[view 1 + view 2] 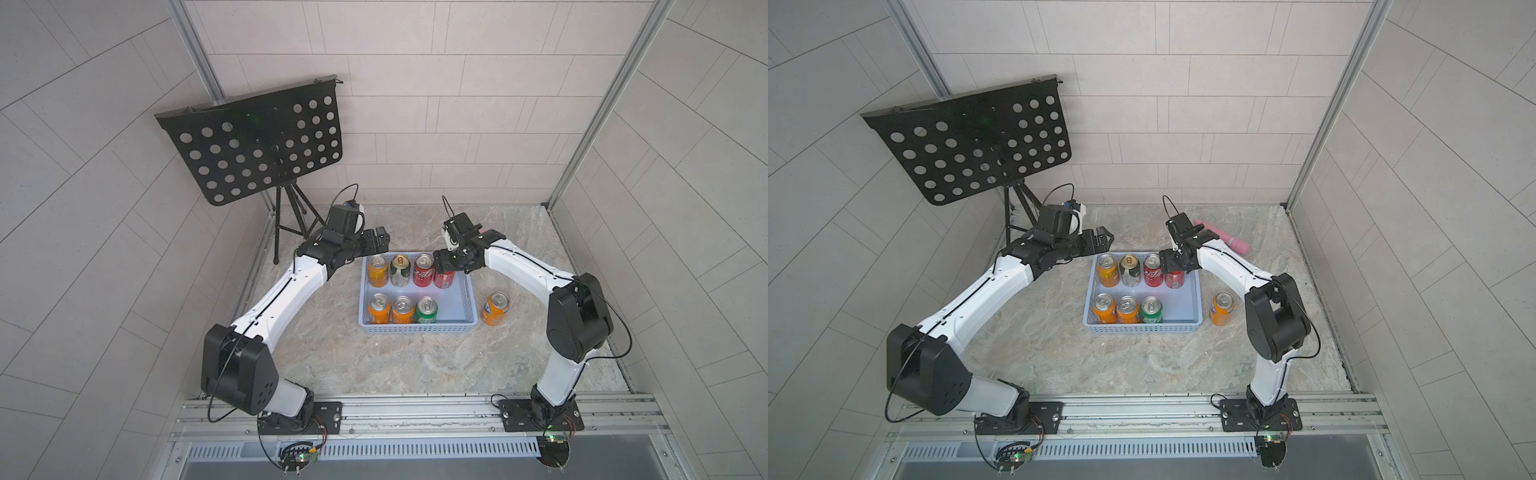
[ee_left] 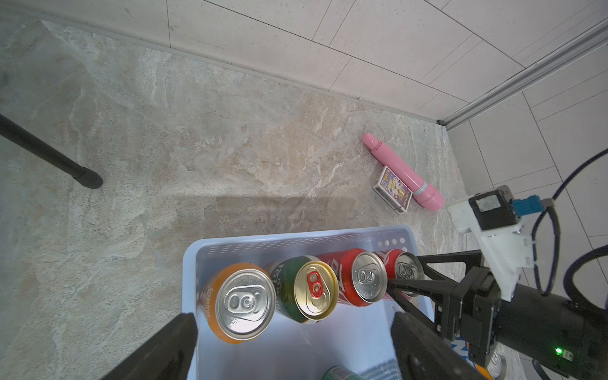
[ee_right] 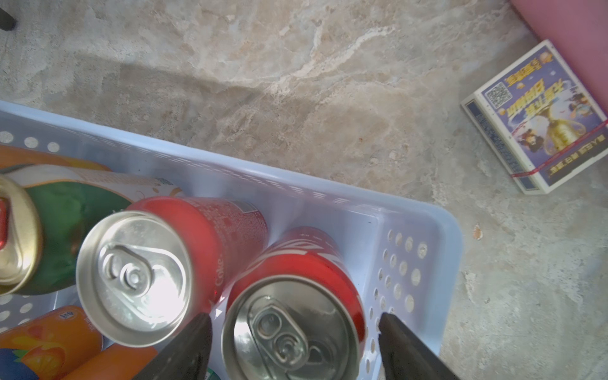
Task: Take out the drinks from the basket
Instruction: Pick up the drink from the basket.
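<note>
The light blue basket (image 1: 417, 330) (image 1: 1142, 328) holds several drinks. Its back row has an orange can (image 1: 377, 271), a dark green-and-white can (image 1: 400, 270) and two red cans. Two orange cans and a green can (image 1: 427, 310) stand in front. My right gripper (image 3: 292, 329) (image 1: 444, 266) is open, straddling the top of the rightmost red can (image 3: 296, 263) (image 1: 1174, 280) with a narrow gap on each side. My left gripper (image 2: 292, 348) (image 1: 380, 239) hangs open over the basket's back left corner, holding nothing. One orange can (image 1: 495, 308) stands on the table right of the basket.
A black perforated music stand (image 1: 257, 141) on a tripod stands at the back left. A pink tube (image 1: 1225, 239) and a small patterned card box (image 2: 393, 189) lie behind the basket to the right. Tiled walls close in three sides.
</note>
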Motion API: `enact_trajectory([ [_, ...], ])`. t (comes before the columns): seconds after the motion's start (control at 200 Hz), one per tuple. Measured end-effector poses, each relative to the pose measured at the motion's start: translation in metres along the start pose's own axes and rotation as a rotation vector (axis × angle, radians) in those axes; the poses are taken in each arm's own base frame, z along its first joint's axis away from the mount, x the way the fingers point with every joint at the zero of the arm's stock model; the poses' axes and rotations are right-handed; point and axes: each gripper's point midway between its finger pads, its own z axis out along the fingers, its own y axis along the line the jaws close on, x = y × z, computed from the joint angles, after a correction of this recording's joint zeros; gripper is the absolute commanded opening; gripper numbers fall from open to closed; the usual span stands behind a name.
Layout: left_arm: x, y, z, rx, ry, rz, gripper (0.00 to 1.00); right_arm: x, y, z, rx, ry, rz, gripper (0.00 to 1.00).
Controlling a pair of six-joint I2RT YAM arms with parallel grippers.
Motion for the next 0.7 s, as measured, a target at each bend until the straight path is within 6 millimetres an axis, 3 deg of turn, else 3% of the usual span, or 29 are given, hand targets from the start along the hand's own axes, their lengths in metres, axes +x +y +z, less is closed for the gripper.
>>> enact_trajectory([
  [0.365, 0.0, -0.001, 0.0, 0.005, 0.002, -0.003, 1.0, 0.01, -0.001, 0.021, 0.037, 0.047, -0.026, 0.75],
  [0.6, -0.001, 0.001, 0.0, 0.003, 0.0, -0.008, 1.0, 0.009, 0.0, 0.021, 0.048, 0.039, -0.038, 0.48],
  [0.7, -0.001, 0.002, 0.0, 0.002, -0.001, -0.008, 1.0, 0.009, -0.001, 0.021, 0.049, 0.039, -0.038, 0.41],
])
